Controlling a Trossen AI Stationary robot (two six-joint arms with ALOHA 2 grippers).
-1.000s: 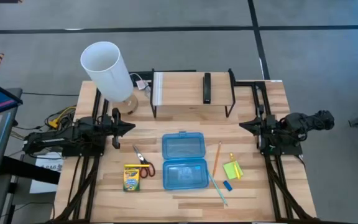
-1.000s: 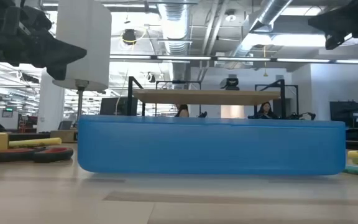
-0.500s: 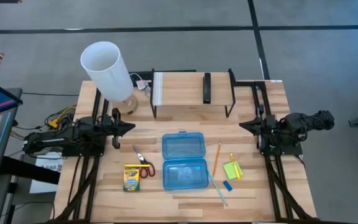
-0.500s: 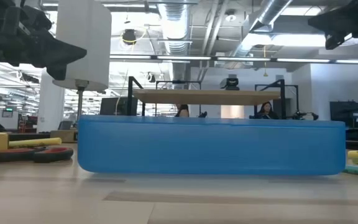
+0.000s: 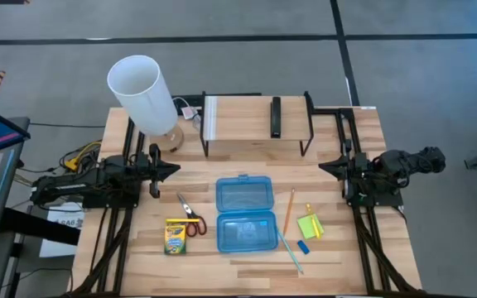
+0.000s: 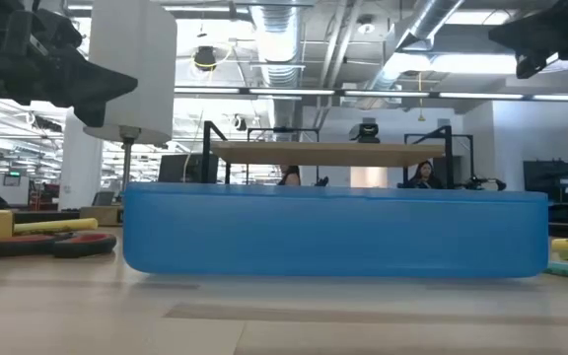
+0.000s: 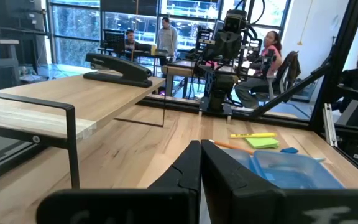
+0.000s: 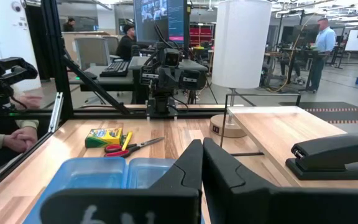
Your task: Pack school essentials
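The blue case (image 5: pixel 243 213) lies open in the middle of the table, and nothing is in it yet. Left of the case are the red-handled scissors (image 5: pixel 190 214) and, just below them, the crayon box (image 5: pixel 175 236). Right of the case lie the orange pencil (image 5: pixel 289 211), the teal pen (image 5: pixel 290 250), the lime sticky-note pad (image 5: pixel 309 226) with a yellow marker (image 5: pixel 312 220) on it, and the small blue eraser (image 5: pixel 303 247).

The left gripper (image 5: pixel 172 170) waits up and left of the case. Its fingers are pressed together and hold nothing. The right gripper (image 5: pixel 325 168) waits up and right of the case, also closed and empty.

The pencil and pen look light, thin and hard. They may roll, so pinch them at the middle. The eraser is soft and tiny. The crayon box is stiff card; grab it across its narrow sides.
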